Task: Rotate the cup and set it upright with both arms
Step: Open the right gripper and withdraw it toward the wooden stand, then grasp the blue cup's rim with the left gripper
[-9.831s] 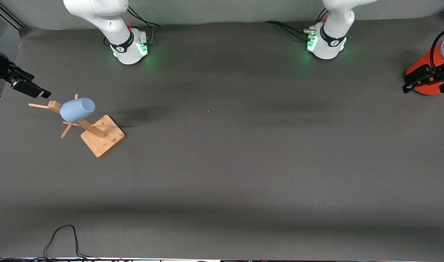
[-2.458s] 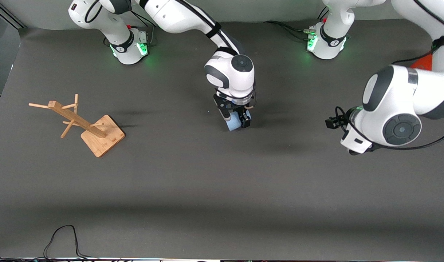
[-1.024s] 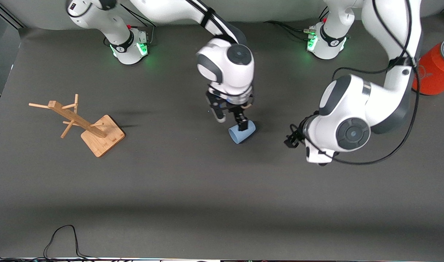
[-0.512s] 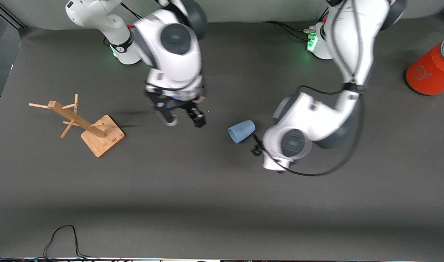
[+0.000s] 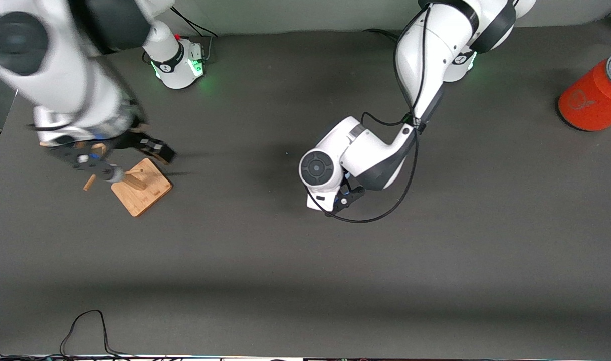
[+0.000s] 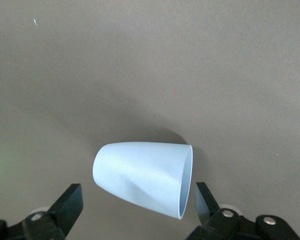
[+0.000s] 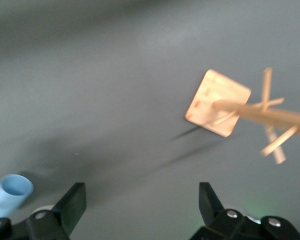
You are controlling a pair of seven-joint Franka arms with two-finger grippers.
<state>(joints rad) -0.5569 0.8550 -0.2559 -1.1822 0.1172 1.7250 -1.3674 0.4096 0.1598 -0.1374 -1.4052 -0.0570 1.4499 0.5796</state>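
The light-blue cup (image 6: pixel 142 177) lies on its side on the dark table mat. In the front view it is hidden under the left arm's hand. My left gripper (image 6: pixel 137 207) is open and low over the cup, with one finger (image 6: pixel 70 205) off its closed end and the other off its rim, neither touching. In the front view the left gripper (image 5: pixel 343 198) is over mid-table. My right gripper (image 5: pixel 127 160) is open and empty, in the air over the wooden rack. The right wrist view shows the cup (image 7: pixel 10 194) far off.
A wooden peg rack (image 5: pixel 141 186) stands toward the right arm's end of the table and also shows in the right wrist view (image 7: pixel 225 102). A large orange cylinder (image 5: pixel 593 95) stands at the left arm's end. A black cable (image 5: pixel 84 326) lies near the front edge.
The right gripper let go of the cup, leaving it on its side, and swung away to over the rack. The left arm moved in over the cup and now straddles it.
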